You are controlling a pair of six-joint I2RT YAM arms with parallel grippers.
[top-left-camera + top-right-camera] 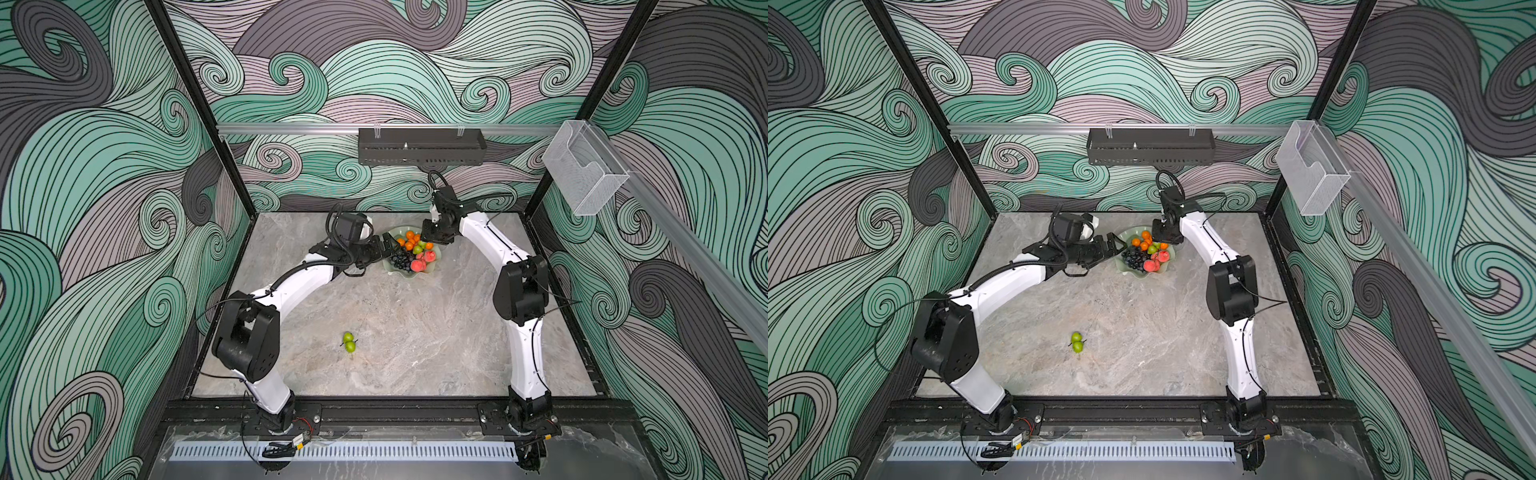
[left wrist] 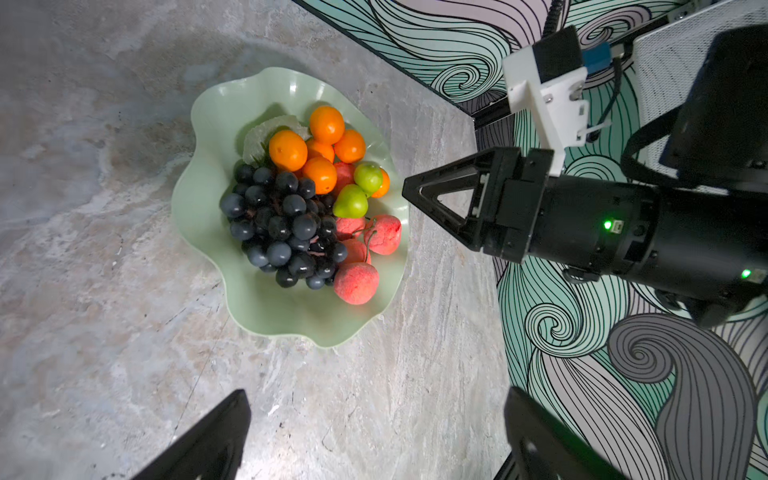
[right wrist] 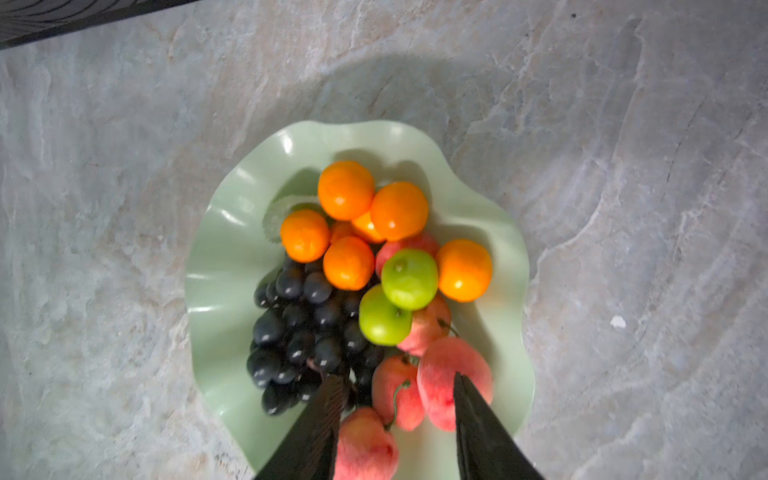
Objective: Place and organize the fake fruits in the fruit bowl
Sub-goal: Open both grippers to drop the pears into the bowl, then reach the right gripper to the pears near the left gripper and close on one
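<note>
Pears (image 1: 349, 341) in near-to-far row (stems (image 1: 356, 341) sideways), left pincer (image 2: 377, 392) wide, right pincer (image 3: 397, 377) parted, empty

No legible text, label, brand name, number or sign is showing in any of the views.
</note>
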